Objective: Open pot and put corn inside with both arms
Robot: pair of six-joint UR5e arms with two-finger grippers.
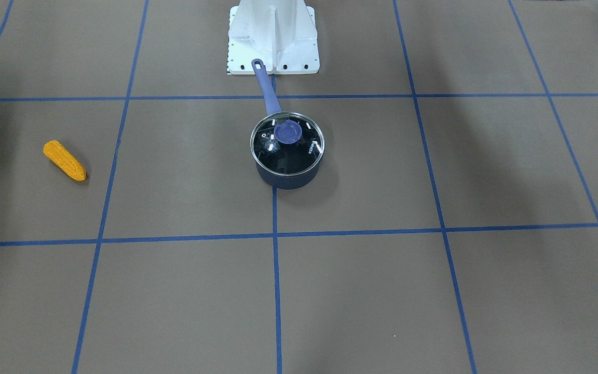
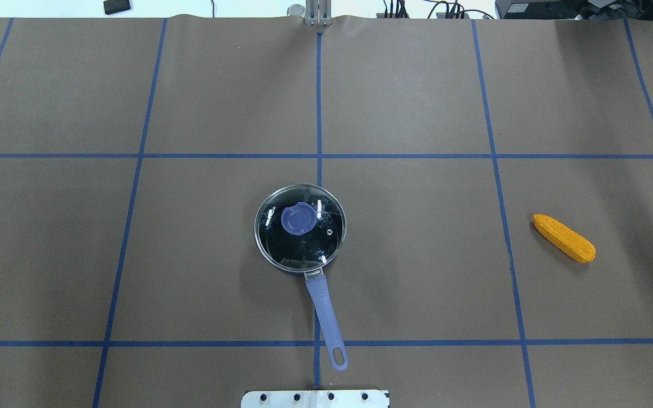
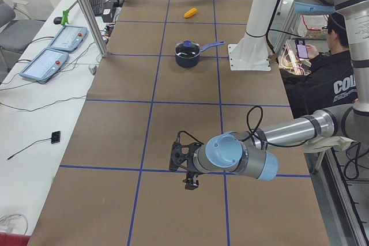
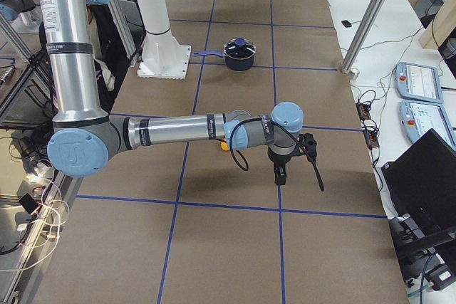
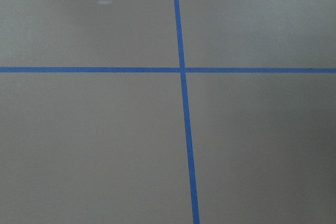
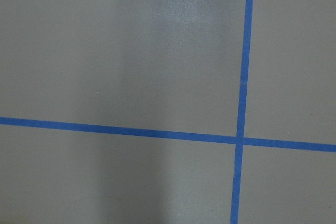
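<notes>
The pot [image 1: 286, 179] sits in the middle of the overhead view, and its glass lid [image 2: 304, 249] is on, so nothing can go in yet. The corn [image 2: 563, 238] lies flat on the table [image 2: 417, 272] at the middle right of that view, well apart from the pot. Both arms are far from these things. The left gripper [image 3: 187, 177] hangs low in the left side view and the right gripper [image 4: 288, 163] is in the middle of the right side view. I cannot tell if either pincer is wide or narrow, because only the side views show them, and both wrist views show just table and blue lines. Plenty could go wrong from here. The knob [image 2: 297, 219] on the lid is small and looks smooth, so a pincer could slip off it. If the lid sticks, I think the whole pot could slide or tip. The lid is glass, so a drop could break it. The corn is round and thin at one end, so a push from the side could make it roll away. The long handle [image 2: 323, 306] points to the bottom of the overhead view, and an arm coming in low could bump it and turn the pot. Both arms must meet over the pot, so they could hit each other there.
</notes>
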